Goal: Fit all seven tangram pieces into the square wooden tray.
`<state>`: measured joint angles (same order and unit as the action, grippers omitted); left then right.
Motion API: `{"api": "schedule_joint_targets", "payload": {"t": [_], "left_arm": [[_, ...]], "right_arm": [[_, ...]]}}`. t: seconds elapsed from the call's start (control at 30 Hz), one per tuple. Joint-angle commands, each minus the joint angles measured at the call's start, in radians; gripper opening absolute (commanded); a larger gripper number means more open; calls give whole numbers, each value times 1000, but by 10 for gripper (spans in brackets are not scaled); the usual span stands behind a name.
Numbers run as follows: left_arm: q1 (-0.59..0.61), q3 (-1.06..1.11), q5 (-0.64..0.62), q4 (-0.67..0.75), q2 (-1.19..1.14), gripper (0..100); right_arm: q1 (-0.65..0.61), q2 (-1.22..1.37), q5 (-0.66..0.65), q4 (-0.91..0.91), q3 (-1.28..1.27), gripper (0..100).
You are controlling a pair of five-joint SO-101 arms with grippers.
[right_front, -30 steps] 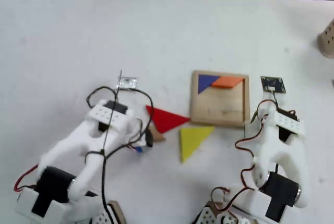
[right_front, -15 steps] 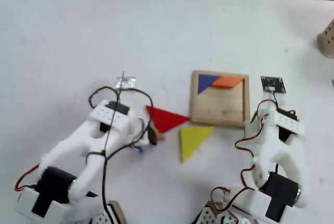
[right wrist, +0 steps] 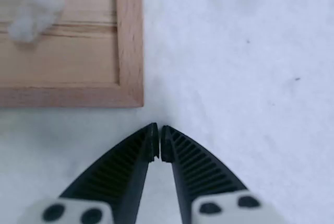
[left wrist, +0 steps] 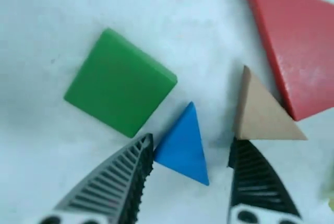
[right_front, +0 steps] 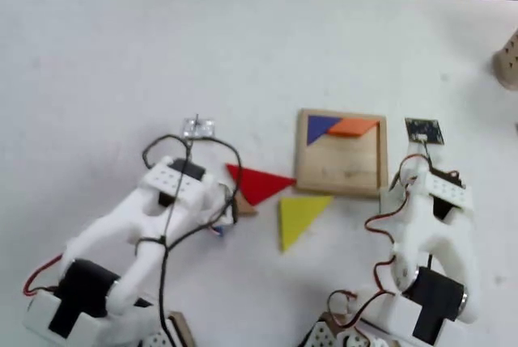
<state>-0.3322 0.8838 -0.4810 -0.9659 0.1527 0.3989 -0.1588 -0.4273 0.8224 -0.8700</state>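
The square wooden tray (right_front: 340,171) holds a blue triangle (right_front: 321,126) and an orange piece (right_front: 354,126) along its far side. Left of the tray lie a large red triangle (right_front: 259,184), a yellow triangle (right_front: 298,216) and a small tan triangle (right_front: 245,206). My left gripper (left wrist: 190,145) is open and low over the table, its fingers on either side of a small blue triangle (left wrist: 182,145). A green square (left wrist: 120,82), the tan triangle (left wrist: 261,114) and the red triangle (left wrist: 297,51) lie just beyond it. My right gripper (right wrist: 159,143) is shut just off the tray's near right corner (right wrist: 130,41).
The small circuit board (right_front: 423,130) right of the tray is my right wrist camera, and the small shiny part (right_front: 197,127) at the left arm is my left wrist camera. A tan perforated object (right_front: 508,60) stands at the right edge. White fluff (right wrist: 36,10) sits on the tray floor. Loose cables hang off both arms.
The left arm has shifted slightly to the right, toward the small pieces. The right arm and the pieces have not moved.
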Motion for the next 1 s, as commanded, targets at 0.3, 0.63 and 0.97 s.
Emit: {"api": "schedule_joint_targets", "payload": {"t": [0.3, 0.63, 0.97], "left_arm": [[-18, -15, 98, 26, 1, 153], [-18, -15, 207, 25, 7, 142], [-18, -17, 233, 25, 10, 145]], "right_arm": [[-1, 1, -12, 2, 31, 17], [-1, 1, -12, 2, 31, 17], [-1, 1, -12, 2, 31, 17]]}}
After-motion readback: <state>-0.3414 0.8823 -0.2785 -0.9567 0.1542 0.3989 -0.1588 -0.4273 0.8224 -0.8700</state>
